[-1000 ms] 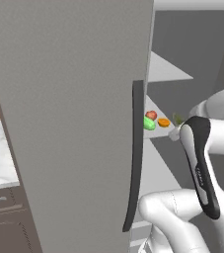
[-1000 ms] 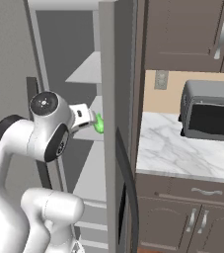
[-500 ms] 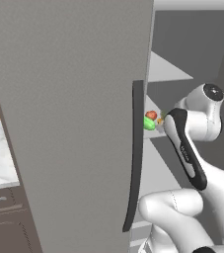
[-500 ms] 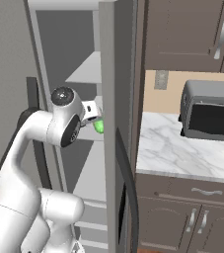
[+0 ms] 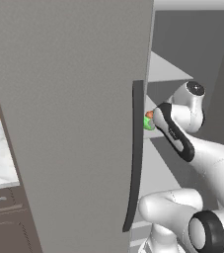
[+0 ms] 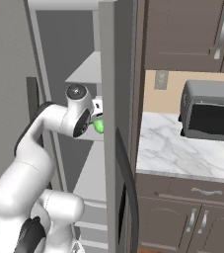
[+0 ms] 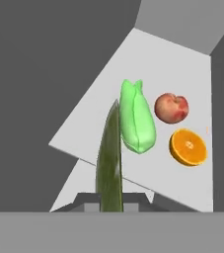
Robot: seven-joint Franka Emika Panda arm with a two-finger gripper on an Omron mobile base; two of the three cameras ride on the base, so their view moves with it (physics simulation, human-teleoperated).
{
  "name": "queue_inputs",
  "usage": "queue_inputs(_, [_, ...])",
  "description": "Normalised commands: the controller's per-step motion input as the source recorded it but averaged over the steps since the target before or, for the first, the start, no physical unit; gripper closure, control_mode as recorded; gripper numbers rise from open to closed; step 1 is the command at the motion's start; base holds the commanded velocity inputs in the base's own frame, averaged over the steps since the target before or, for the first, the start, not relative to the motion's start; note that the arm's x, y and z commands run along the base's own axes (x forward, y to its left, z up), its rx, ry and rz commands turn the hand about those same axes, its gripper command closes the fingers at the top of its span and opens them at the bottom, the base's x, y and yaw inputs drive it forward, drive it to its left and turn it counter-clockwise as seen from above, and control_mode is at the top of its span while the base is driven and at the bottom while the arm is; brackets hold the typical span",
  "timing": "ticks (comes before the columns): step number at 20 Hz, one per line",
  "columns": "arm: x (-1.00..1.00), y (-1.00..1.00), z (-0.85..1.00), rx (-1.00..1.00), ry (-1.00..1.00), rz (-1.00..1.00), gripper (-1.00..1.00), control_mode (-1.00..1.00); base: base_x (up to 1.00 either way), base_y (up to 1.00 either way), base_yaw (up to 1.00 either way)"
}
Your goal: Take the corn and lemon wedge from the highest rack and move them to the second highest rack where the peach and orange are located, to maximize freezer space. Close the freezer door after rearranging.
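Note:
In the hand view my gripper (image 7: 111, 199) is shut on the lemon wedge (image 7: 109, 158), a dark olive sliver standing up between the fingers. Beyond it the pale green corn (image 7: 137, 118) lies on the white rack (image 7: 182, 64), beside the peach (image 7: 171, 108) and the cut orange (image 7: 188, 147). The wedge reaches over that rack's near edge, its tip right beside the corn. From the left base view the corn (image 5: 147, 123) and the peach (image 5: 149, 114) peek out past the door's edge, with the forearm in front. The right base view shows the corn (image 6: 98, 125) just under the hand.
The open grey freezer door (image 5: 74, 123) with its dark handle (image 5: 135, 148) stands close on the right of the arm. A second door panel (image 6: 116, 99) flanks the left. A higher shelf (image 5: 168, 69) sits above. A marble counter (image 6: 172, 153) with a dark toaster oven (image 6: 209, 108) lies further right.
The arm has swung up and deeper into the freezer, bringing the hand toward the rack with the fruit. The wedge stays in the grip; the corn, peach and orange have not moved.

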Motion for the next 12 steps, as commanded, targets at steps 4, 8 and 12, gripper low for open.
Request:
queue_inputs(4, [0.59,-0.15,-0.19,0.04,0.02,0.00,1.00,-1.00,0.00,0.00,0.00])
queue_inputs(8, [0.62,-0.19,0.00,0.07,0.08,0.00,1.00,-1.00,0.00,0.00,0.00])
queue_inputs(12, [0.55,-0.11,-0.16,0.04,0.01,0.00,1.00,-1.00,0.00,0.00,0.00])
